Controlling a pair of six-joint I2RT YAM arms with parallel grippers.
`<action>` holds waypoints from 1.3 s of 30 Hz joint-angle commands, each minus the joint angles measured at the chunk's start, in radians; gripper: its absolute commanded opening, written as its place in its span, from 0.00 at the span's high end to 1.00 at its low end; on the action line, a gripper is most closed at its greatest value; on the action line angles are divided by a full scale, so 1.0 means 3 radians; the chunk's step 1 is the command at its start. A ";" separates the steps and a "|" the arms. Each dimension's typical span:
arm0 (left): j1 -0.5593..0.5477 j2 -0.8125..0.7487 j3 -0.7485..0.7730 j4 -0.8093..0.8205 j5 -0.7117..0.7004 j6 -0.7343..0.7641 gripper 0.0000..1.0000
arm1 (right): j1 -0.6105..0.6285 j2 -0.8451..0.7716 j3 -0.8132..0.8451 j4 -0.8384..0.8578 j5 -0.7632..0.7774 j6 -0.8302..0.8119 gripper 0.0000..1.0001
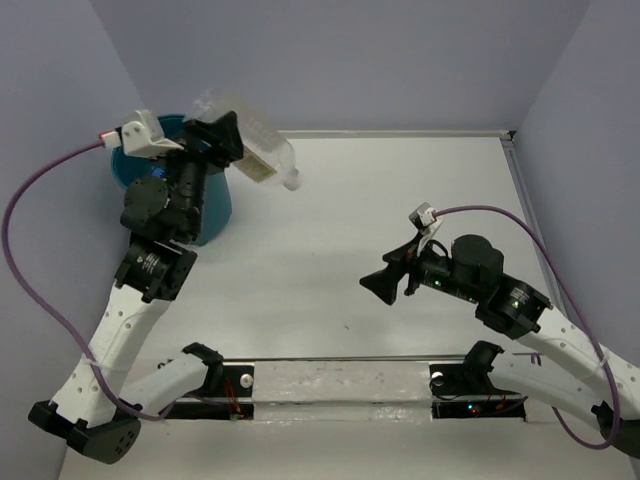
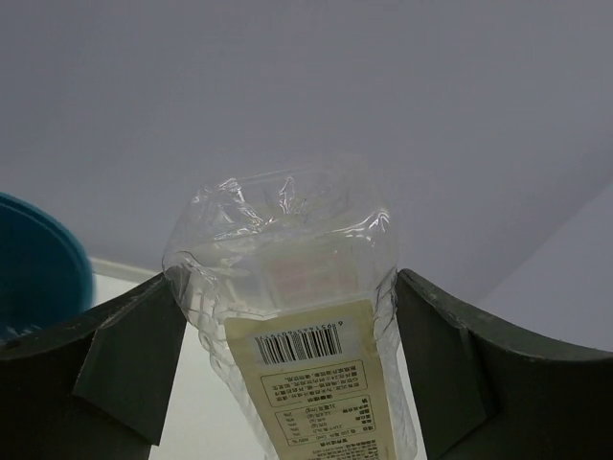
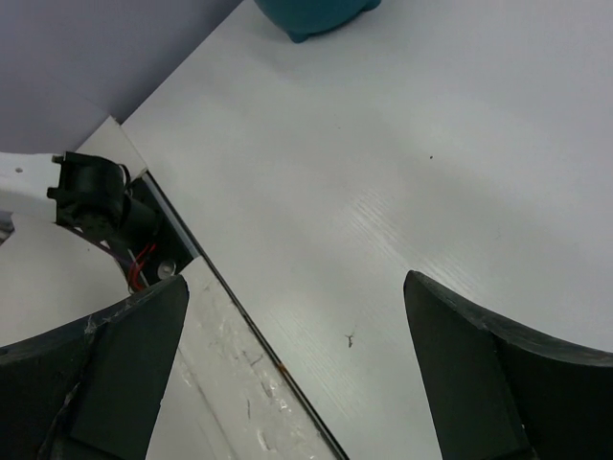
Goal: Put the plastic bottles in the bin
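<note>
My left gripper (image 1: pixel 222 132) is shut on a clear plastic bottle (image 1: pixel 255 145) with a cream label and a white cap. It holds the bottle raised and tilted, cap pointing right, just right of the teal bin (image 1: pixel 128 168) at the far left. In the left wrist view the bottle (image 2: pixel 287 287) sits squeezed between both fingers, its crumpled base pointing away, and the bin's rim (image 2: pixel 34 264) shows at the left. My right gripper (image 1: pixel 383 282) is open and empty over the table's middle right. The right wrist view shows bare table between its fingers and the bin's base (image 3: pixel 316 14) at the top.
The left arm covers much of the bin in the top view. A metal mounting rail (image 1: pixel 340 378) runs along the near edge between the arm bases. Grey walls close the table at the back and sides.
</note>
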 commanded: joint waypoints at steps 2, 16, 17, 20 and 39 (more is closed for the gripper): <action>0.0500 0.0181 0.0712 0.0022 -0.0804 0.0602 0.87 | 0.0031 0.0083 0.0028 0.0030 0.0044 -0.0116 0.00; 0.2045 0.0846 0.0611 0.0324 -0.0904 0.0179 0.82 | 0.0031 0.0002 -0.0207 -0.0021 -0.0212 -0.0065 0.00; 0.2086 0.0922 0.0596 0.0360 -0.0776 0.0138 0.79 | 0.0031 0.0002 -0.0223 -0.0006 -0.0247 -0.0035 0.00; 0.2091 0.1040 0.0621 0.0324 -0.0577 0.0102 0.36 | 0.0031 0.0022 -0.0315 0.0076 -0.0304 0.0006 0.00; 0.2091 0.0473 0.0483 0.0436 -0.0264 0.0020 0.01 | 0.0031 0.0084 -0.0387 0.0332 -0.0514 0.0099 0.00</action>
